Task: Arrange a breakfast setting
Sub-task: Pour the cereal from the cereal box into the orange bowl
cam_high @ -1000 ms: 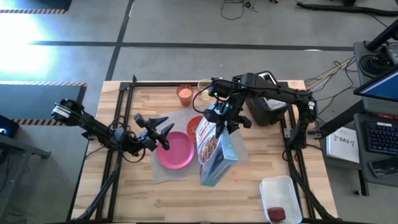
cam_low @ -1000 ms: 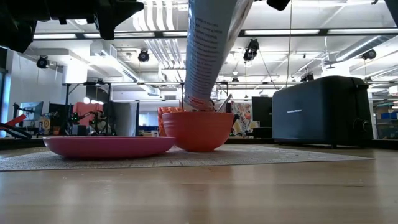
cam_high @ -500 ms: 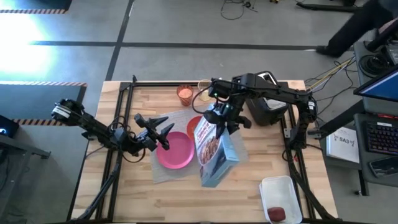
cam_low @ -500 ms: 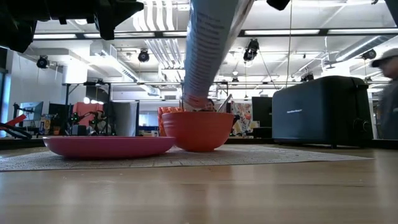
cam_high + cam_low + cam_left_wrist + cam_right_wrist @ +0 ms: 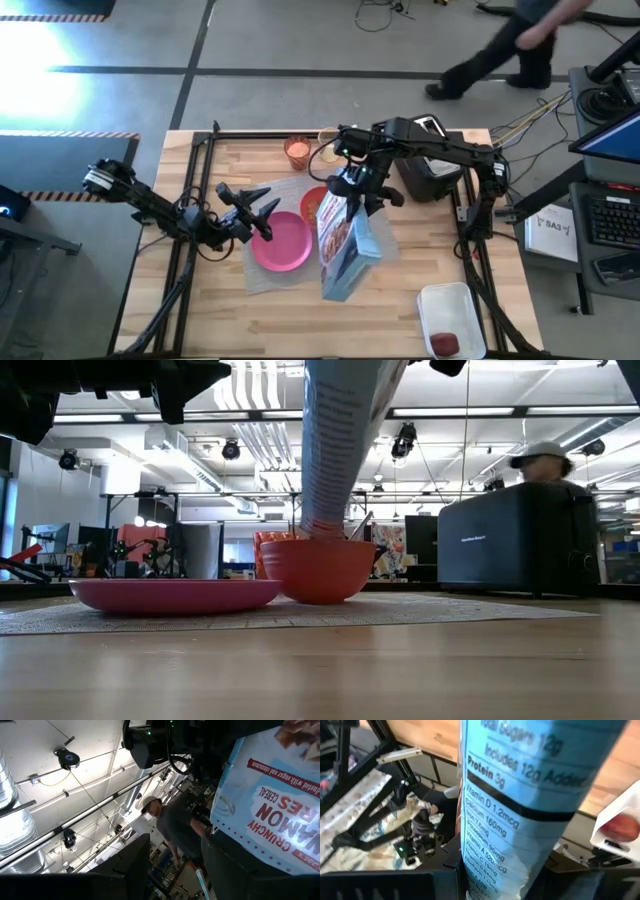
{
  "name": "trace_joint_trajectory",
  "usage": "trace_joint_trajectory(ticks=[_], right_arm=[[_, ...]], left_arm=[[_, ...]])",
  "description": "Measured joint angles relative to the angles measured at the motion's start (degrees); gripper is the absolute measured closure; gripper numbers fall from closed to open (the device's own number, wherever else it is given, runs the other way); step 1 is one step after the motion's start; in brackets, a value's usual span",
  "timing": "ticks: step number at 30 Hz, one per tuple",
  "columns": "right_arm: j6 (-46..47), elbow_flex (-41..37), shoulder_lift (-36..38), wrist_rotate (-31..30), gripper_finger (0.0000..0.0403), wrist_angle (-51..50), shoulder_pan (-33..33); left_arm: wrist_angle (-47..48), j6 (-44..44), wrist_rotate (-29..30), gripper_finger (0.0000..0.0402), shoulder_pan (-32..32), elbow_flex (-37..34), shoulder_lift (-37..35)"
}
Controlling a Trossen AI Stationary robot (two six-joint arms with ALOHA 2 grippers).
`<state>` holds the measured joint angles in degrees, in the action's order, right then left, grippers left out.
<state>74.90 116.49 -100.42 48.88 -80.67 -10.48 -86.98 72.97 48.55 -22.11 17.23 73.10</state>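
The light-blue cardboard cereal box point(image 5: 270, 815) shows, in the left wrist view, red letters upside down: "CRUNCHY", "CEREAL" and a partial "…MON", plus a red banner ending "…with sugar and cinnamon". In the right wrist view its side panel point(image 5: 520, 815) reads "Includes 12g Added…", "Protein 3g", "Vitamin D 1.2mcg", "Calcium 160mg". The black toaster point(image 5: 520, 540) carries a small white line of lettering, too small to read.

A: State the tableware count.
B: One pink plate point(image 5: 280, 243), one orange-red bowl point(image 5: 318, 570), one small orange cup point(image 5: 297, 151), one clear glass, all on or beside one grey mat point(image 5: 420, 607).
A: Other items?
B: One cereal box point(image 5: 345, 248), one black toaster point(image 5: 432, 172), one white tray point(image 5: 452, 318) containing one red apple point(image 5: 444, 344).
A: Arms and persons?
B: Two arms. One person point(image 5: 545, 460) behind the table.
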Motion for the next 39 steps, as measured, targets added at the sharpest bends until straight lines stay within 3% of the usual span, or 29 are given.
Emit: trace_joint_trajectory(ticks=[3, 9, 13, 31, 39], right_arm=[[-2.99, 0.00, 0.00, 0.22, 0.0293, -0.05, 0.09], [1.38, 0.00, -0.16, 0.36, 0.0293, -1.51, -0.07], [-4.06, 0.00, -0.42, 0.84, 0.0293, -1.39, 0.11], [-1.49, 0.00, -0.55, 0.61, 0.0293, -1.72, -0.07], [-13.11, 0.00, -0.55, -2.04, 0.0301, -1.73, 0.56]], left_arm=[[0.00, 0.00, -0.01, 0.0239, 0.00, 0.00, 0.00], [0.00, 0.00, 0.00, 0.0239, 0.00, 0.00, 0.00], [0.00, 0.00, -0.02, 0.0239, 0.01, 0.00, 0.00], [0.00, -0.02, -0.02, 0.0239, 0.02, 0.00, 0.00], [0.00, -0.02, -0.02, 0.0239, 0.00, 0.00, 0.00]])
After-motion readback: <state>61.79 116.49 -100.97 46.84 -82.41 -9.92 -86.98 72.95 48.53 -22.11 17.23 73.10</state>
